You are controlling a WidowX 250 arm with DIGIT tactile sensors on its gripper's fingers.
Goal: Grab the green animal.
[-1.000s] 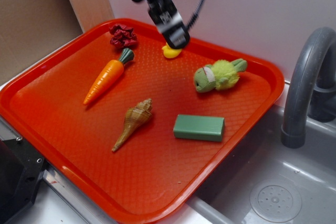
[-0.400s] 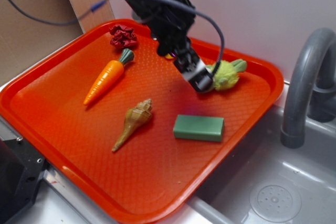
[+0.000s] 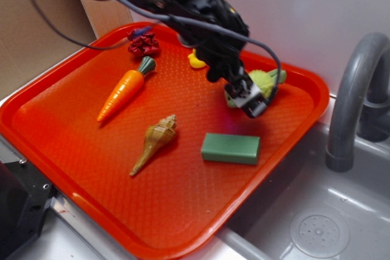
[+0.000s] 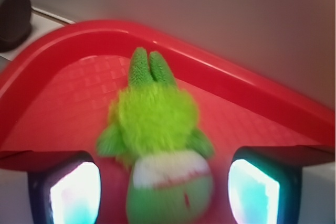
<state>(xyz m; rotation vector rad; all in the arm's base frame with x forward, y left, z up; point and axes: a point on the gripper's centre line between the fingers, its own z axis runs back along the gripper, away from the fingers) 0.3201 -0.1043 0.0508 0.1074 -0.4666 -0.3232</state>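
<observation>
While the pincer (image 3: 251,103) hangs low over the far right part of the red tray (image 3: 73,150), the green animal (image 4: 157,150) lies on the tray floor near the far rim, head toward the camera in the wrist view, feet toward the rim. Pincer: spread wide, nothing in hold; its two fingers (image 4: 65,192) stand one to each side of the toy's head with tray showing between finger and plush on both sides. Contact: none visible; the wrist view is blurred, so the height above the toy cannot be told. Other contents of the tray: green block (image 3: 231,148) just in front of the pincer; yellow duck (image 3: 195,60) at the far rim; carrot (image 3: 124,92); red crumpled piece (image 3: 143,42); shell (image 3: 156,141). Beside the tray: grey sink (image 3: 317,223) with faucet (image 3: 353,95). Progress, judged: approach and alignment look done; descent onto the plush, closing and lifting remain. The toy is not yet grabbed.
</observation>
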